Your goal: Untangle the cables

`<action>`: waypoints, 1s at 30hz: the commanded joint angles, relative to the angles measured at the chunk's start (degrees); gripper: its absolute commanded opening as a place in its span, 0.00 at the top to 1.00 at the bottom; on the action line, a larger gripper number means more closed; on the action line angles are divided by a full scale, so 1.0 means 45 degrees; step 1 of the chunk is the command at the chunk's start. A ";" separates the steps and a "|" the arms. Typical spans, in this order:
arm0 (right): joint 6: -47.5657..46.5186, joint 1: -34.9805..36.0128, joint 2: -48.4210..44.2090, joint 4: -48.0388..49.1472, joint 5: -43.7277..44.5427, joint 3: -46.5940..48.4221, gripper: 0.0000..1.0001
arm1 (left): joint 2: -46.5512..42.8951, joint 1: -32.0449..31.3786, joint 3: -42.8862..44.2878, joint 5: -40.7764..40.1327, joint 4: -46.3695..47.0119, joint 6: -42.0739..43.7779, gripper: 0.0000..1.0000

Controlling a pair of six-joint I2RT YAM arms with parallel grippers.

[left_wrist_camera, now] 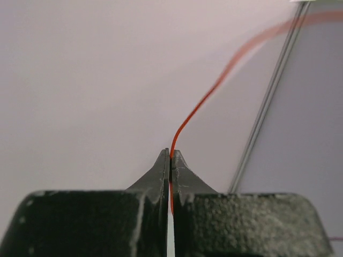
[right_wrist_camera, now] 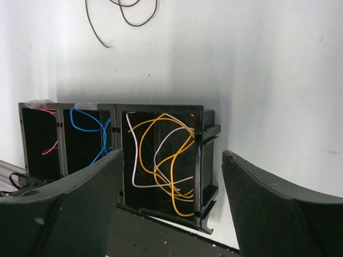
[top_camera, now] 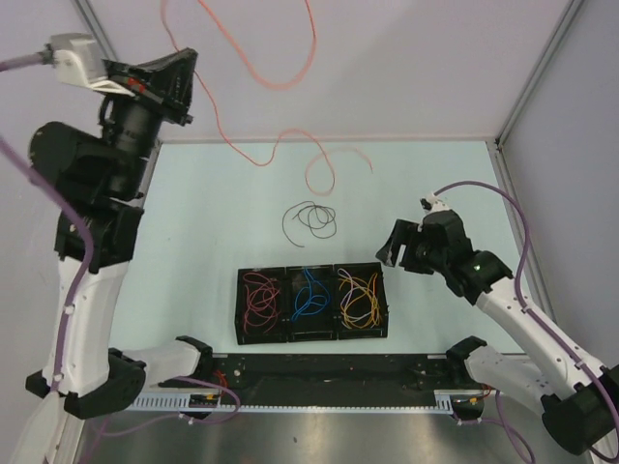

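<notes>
One thin orange-red wire point(left_wrist_camera: 196, 108) sits clamped between the left jaws, high at ten o'clock, trailing down to the pale table point(top_camera: 213, 222) at twelve. Draw it up slowly so its loops open; right jaws stand apart, empty, at three o'clock.

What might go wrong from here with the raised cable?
1. The left gripper pinches the orange cable only partway along; it may slip free.
2. Its lower loops lie on the table near the brown cable; pulling further could drag them together, and the open right gripper steadies nothing.
</notes>
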 commanded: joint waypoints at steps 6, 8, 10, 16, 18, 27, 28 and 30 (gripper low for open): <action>0.0482 -0.0051 -0.1418 -0.1105 0.0268 0.0078 0.22 | 0.0260 0.0045 -0.2345 0.0511 -0.1526 -0.0506 1.00; 0.0521 -0.0051 -0.1555 -0.1204 0.0308 0.0078 0.22 | 0.0006 0.0025 -0.2267 0.0530 -0.1487 -0.0604 1.00; 0.0559 -0.0051 -0.1673 -0.1282 0.0347 0.0078 0.22 | -0.0131 0.0045 -0.2209 0.0842 -0.1428 -0.0740 1.00; 0.0657 -0.0032 -0.1790 -0.1321 0.0308 0.0078 0.22 | -0.0483 0.0045 -0.1779 0.1194 -0.1740 -0.0956 1.00; 0.0658 -0.0051 -0.1751 -0.1321 0.0288 0.0078 0.22 | -0.0716 0.0045 -0.1759 0.1195 -0.1760 -0.1014 1.00; 0.0677 -0.0051 -0.1731 -0.1399 0.0327 0.0058 0.22 | -0.1420 0.0044 -0.1407 0.1447 -0.1409 -0.1268 1.00; 0.0677 -0.0051 -0.1751 -0.1419 0.0327 0.0058 0.22 | -0.1517 0.0045 -0.1407 0.1545 -0.1273 -0.1326 1.00; 0.0716 -0.0051 -0.1829 -0.1458 0.0347 0.0058 0.22 | -0.1616 0.0045 -0.1446 0.2130 -0.0806 -0.1502 1.00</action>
